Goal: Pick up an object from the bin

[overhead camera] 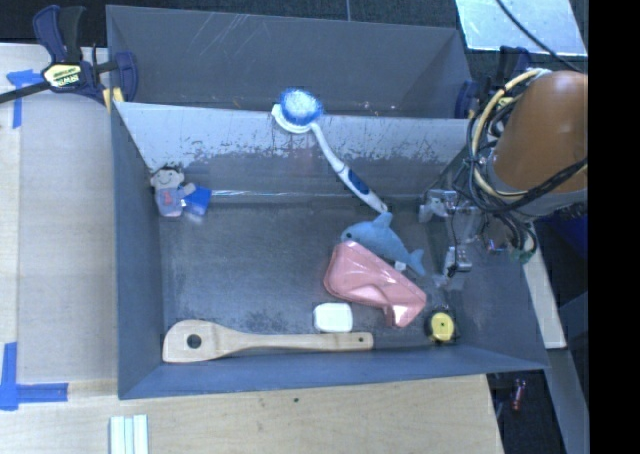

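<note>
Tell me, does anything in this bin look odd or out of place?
Only the dish brush looks askew: it leans against the bin's back wall, its blue-and-white head up. Nothing looks spilled or broken.

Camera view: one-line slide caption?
KUKA arm low at the grey bin's right, beside a pink object, blue dolphin toy and small yellow piece; wooden spatula in front.

readable text: none
grey bin [220, 137] walls: scuffed, no lettering legible
small toy figure [170, 192]: surface detail too small to tell
yellow round piece [441, 326]: dark centre, not legible as a sign or number
wooden spatula [270, 343]: plain wood, no stamp readable
white block [333, 317]: plain face, no print readable
</note>
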`<state>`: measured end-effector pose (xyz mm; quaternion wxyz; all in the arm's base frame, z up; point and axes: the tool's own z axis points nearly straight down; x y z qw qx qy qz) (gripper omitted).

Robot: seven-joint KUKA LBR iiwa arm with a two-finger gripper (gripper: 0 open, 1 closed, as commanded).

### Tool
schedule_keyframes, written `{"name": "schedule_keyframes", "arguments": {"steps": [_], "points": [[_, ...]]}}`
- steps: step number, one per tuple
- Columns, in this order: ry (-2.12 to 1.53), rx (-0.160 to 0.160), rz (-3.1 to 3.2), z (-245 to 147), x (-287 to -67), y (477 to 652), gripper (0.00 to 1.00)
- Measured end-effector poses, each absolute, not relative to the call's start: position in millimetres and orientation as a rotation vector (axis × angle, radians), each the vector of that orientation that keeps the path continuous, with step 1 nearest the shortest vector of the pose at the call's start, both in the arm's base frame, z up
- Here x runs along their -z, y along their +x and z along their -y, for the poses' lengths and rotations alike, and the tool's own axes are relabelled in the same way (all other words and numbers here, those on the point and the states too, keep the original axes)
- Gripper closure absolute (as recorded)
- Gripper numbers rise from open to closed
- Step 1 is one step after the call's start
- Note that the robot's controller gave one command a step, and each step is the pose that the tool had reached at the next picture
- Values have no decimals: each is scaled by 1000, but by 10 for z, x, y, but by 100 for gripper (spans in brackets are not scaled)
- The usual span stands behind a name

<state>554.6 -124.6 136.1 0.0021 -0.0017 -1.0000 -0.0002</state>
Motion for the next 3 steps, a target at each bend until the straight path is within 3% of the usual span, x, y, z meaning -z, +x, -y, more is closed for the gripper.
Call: {"name": "schedule_keyframes", "arguments": {"steps": [1, 2, 3], "points": [[0, -1, 3145, 1240, -1402, 5568, 0], [230, -4, 3144, 410, -711, 5416, 0], [39, -11, 3154, 410, -1155, 5184, 0]]}}
